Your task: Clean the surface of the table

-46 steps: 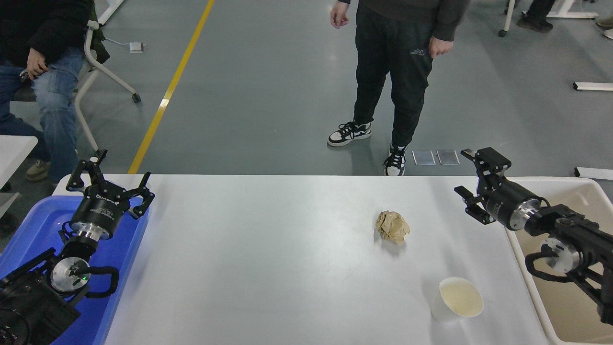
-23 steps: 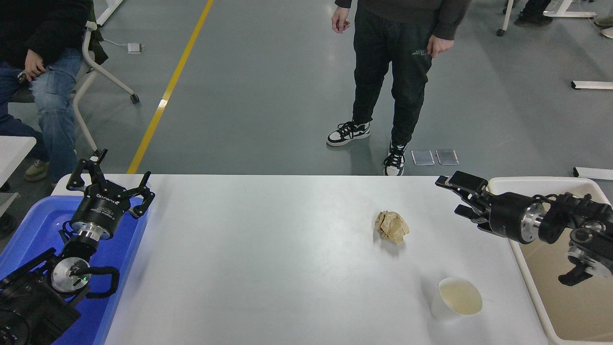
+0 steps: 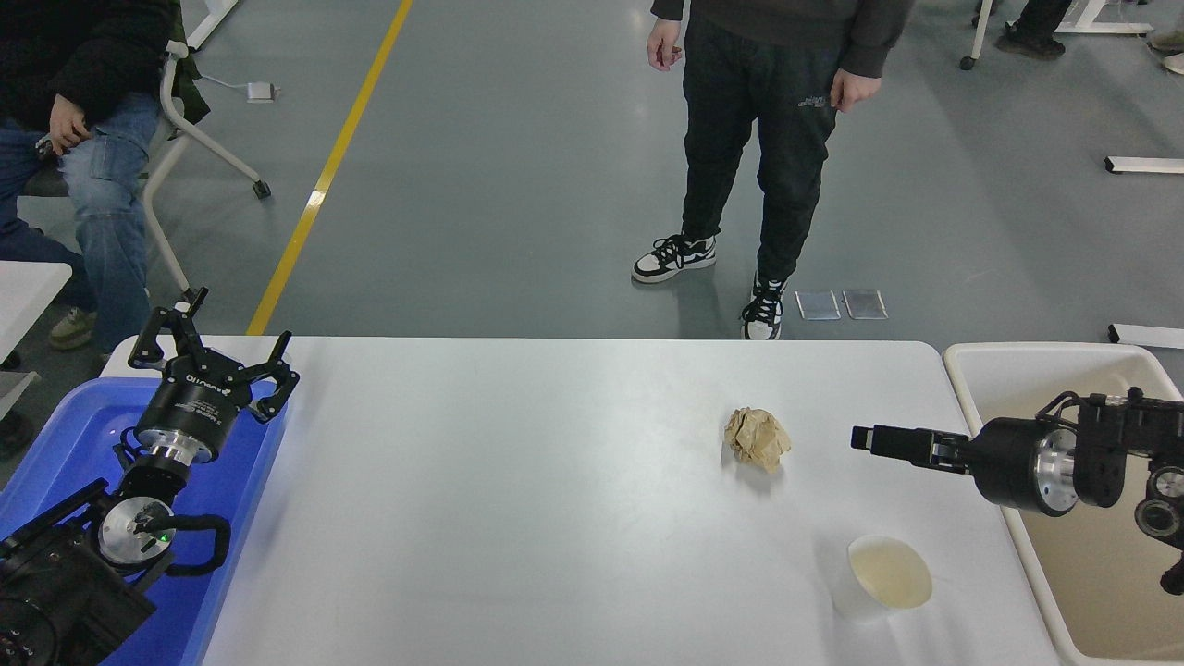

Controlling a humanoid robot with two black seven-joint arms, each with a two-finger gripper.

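Head view showed the white tabletop (image 3: 518, 499) lying between a blue bin (image 3: 65, 435) at its left edge and a beige bin (image 3: 1027, 370) at its right edge. Two bits of litter sat on its right half: a crumpled brown paper ball (image 3: 758, 438) and, nearer the front edge, a white paper cup (image 3: 883, 578) standing upright, well apart from the ball. The right hand (image 3: 865, 437) reached in slanting down from the right edge, pointing at the ball but not touching it; seen edge-on, its fingers could not be judged wide or narrow. The left hand (image 3: 211, 356) was parked over the blue bin by the far left corner, fingers spread wide and holding nothing. The ball looked light and soft, likely to crush and to skid on the smooth surface, so a pinch across its middle seemed best. The cup looked thin-walled and easily tipped or crushed; its rim or side offered a hold. A person (image 3: 768, 120) stood beyond the far edge.
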